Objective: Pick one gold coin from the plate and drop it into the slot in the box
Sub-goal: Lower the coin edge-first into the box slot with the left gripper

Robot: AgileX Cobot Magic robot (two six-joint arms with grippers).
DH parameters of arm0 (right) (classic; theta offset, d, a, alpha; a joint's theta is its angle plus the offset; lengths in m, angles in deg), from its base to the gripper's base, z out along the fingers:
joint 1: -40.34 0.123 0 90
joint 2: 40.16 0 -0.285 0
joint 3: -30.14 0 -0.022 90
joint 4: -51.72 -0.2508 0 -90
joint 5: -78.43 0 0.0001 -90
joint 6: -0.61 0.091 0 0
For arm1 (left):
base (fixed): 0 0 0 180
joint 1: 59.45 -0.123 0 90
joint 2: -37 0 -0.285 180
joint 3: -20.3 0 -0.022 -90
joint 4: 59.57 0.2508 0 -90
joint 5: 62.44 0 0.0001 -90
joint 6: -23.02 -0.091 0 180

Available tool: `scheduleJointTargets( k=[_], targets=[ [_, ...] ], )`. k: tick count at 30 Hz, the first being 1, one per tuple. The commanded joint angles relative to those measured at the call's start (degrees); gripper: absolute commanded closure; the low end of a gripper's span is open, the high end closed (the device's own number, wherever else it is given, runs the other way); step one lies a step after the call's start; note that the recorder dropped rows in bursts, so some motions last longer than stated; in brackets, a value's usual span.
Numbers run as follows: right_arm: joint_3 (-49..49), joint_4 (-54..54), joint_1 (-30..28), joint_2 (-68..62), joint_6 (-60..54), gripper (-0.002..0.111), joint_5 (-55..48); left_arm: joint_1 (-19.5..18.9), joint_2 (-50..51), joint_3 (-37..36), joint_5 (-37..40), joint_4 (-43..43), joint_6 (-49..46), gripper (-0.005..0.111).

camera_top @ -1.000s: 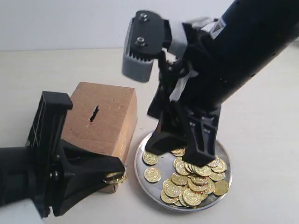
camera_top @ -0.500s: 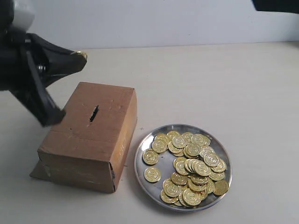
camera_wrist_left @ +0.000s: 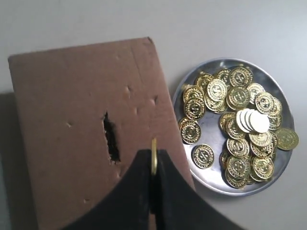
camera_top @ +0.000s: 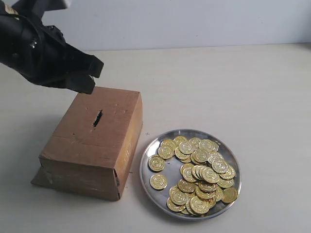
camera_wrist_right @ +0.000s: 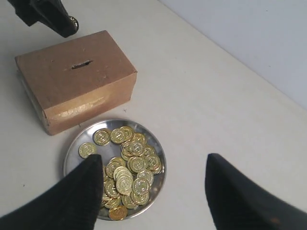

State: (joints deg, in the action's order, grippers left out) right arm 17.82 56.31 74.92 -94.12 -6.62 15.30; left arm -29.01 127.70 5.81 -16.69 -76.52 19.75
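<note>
My left gripper [camera_top: 90, 74] hovers over the far edge of the brown cardboard box [camera_top: 97, 141]. The left wrist view shows this gripper [camera_wrist_left: 154, 162] shut on one gold coin [camera_wrist_left: 153, 154], held edge-on. The coin hangs above the box top [camera_wrist_left: 67, 105], a little to the plate side of the ragged dark slot [camera_wrist_left: 111, 138]. The slot [camera_top: 97, 118] lies in the middle of the box top. Beside the box, the silver plate [camera_top: 144, 171] holds several gold coins [camera_top: 200, 175]. My right gripper [camera_wrist_right: 152, 158] is open, high above the plate [camera_wrist_right: 72, 157], and out of the exterior view.
Box and plate stand on a pale tabletop [camera_top: 233, 87] with a light wall behind. A tiny dark mark [camera_top: 147, 134] sits on the table between box and plate. The right wrist view shows the box [camera_wrist_right: 76, 86] and the left gripper [camera_wrist_right: 48, 17] beyond it.
The right arm has lifted out of the exterior view. My left gripper has carried the coin from in front of the box to above its far edge.
</note>
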Motion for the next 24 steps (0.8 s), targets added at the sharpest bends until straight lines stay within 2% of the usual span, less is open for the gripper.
scheduleJointTargets(
  k=[1,5,13,17,24],
  targets=[
    [-2.08,-0.19,0.12,0.22,-0.51,0.049,-0.06,-0.18,3.73,0.74,-0.65,0.61,6.72,0.107],
    [-5.27,-0.19,0.12,0.22,-0.51,0.049,0.31,-0.18,6.82,0.74,-1.67,0.86,9.94,0.107],
    [-9.32,-0.19,0.12,0.22,-0.61,0.049,5.06,-0.18,10.26,0.74,-2.2,2.82,10.37,0.107],
    [-9.7,-0.19,0.12,0.22,-0.61,0.049,5.76,-0.18,10.76,0.74,-1.98,5.92,12.18,0.107],
    [-9.7,-0.19,0.12,0.22,-0.61,0.049,6.12,-0.18,10.76,0.74,-1.97,6.05,12.31,0.107]
  ],
)
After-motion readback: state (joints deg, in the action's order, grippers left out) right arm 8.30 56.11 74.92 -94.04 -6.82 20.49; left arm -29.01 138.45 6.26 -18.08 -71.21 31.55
